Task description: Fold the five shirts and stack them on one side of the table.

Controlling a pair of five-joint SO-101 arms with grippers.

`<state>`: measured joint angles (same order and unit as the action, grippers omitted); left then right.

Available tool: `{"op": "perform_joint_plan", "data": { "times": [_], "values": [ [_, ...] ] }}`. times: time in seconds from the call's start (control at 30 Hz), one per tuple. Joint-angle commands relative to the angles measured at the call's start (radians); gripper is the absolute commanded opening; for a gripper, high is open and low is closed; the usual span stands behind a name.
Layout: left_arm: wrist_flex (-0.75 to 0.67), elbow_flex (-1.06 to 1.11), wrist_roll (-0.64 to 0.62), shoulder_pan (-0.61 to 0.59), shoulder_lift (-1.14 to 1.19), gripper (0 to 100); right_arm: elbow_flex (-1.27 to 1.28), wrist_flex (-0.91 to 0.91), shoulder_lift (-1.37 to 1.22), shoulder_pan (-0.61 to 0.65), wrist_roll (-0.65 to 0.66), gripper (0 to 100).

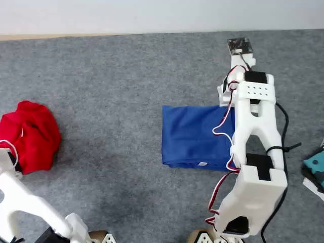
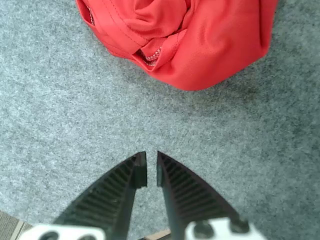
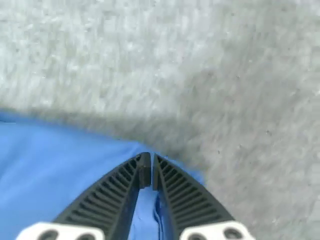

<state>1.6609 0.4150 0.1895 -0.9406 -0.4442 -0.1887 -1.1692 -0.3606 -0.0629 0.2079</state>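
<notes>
- High view: a red shirt (image 1: 30,135) lies crumpled in a heap at the left edge of the grey table (image 1: 111,76)
- A blue shirt (image 1: 195,135) lies folded into a flat, neat rectangle right of the middle, well apart from the red one
- The right arm (image 1: 255,136) stretches over the blue shirt's right edge; the left arm (image 1: 25,202) sits near the red shirt; a teal thing (image 1: 315,164) shows at the right edge
- Left wrist view: the left gripper (image 2: 147,170) has its jaws nearly together, holding nothing, above bare table near the rumpled red shirt
- Right wrist view: the right gripper (image 3: 148,170) has its jaws together over a corner of the smooth blue shirt; whether cloth is pinched, I cannot tell
</notes>
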Motion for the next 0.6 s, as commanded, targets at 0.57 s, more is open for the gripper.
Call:
{"op": "perform_joint_plan", "data": {
  "times": [0.57],
  "values": [
    [0.006,-0.008,-0.003,0.006,-0.029,4,-0.072,-0.295,0.222,0.150,0.014,0.9]
  ]
}}
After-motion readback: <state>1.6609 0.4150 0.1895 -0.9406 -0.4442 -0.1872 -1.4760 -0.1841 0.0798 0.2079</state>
